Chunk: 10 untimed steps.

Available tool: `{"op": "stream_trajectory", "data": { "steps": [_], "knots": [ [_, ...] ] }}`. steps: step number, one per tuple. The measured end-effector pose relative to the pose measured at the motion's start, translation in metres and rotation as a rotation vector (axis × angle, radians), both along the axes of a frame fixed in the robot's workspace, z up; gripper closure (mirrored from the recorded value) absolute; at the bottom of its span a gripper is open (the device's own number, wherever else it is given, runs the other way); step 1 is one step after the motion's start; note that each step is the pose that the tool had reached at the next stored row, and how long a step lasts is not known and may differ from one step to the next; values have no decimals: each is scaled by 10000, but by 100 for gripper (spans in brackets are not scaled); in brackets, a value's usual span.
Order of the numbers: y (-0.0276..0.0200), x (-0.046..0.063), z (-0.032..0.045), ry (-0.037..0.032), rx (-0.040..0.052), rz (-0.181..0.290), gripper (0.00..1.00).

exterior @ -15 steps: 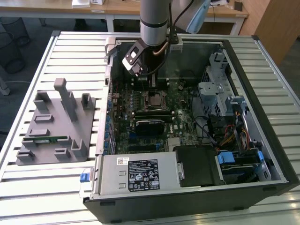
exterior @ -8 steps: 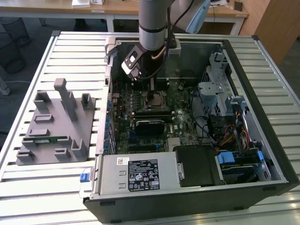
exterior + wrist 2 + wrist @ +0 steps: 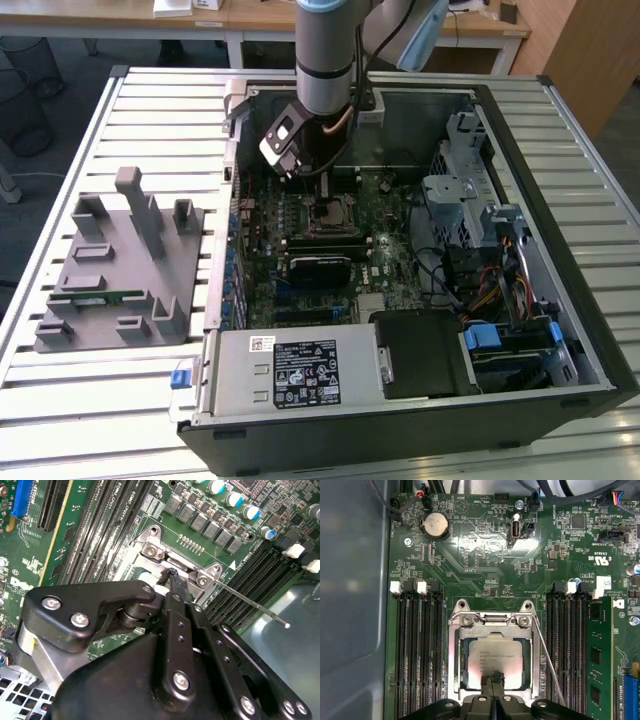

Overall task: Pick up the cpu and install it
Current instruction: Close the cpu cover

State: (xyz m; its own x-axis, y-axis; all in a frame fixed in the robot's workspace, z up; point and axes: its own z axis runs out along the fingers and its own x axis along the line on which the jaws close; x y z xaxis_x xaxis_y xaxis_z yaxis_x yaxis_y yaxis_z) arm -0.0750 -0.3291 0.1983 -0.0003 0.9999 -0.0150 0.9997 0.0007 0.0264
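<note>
The cpu (image 3: 492,652), a silvery-grey square chip, lies flat in the motherboard socket, framed by the metal load plate (image 3: 457,645). My gripper (image 3: 493,679) hangs straight over it with its two black fingertips pressed together and nothing between them. The tips are at the cpu's edge nearest the gripper body; whether they touch it I cannot tell. In the second wrist view the gripper (image 3: 172,577) points down at the socket frame (image 3: 150,550). In the exterior view the gripper (image 3: 312,170) hovers just above the socket (image 3: 325,212) inside the open computer case.
A thin socket lever (image 3: 547,660) angles out beside the load plate. Black memory slots (image 3: 417,650) flank the socket, and one green memory stick (image 3: 597,655) stands in place. A grey fixture (image 3: 115,265) sits outside the case at the exterior view's left. Drive cages and cables (image 3: 480,250) crowd the case's other side.
</note>
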Motion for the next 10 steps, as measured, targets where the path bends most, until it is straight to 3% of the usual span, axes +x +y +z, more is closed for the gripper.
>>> {"op": "stream_trajectory", "data": {
  "steps": [10],
  "knots": [
    [2,32,-11,-7,270,0,89]
  ]
}}
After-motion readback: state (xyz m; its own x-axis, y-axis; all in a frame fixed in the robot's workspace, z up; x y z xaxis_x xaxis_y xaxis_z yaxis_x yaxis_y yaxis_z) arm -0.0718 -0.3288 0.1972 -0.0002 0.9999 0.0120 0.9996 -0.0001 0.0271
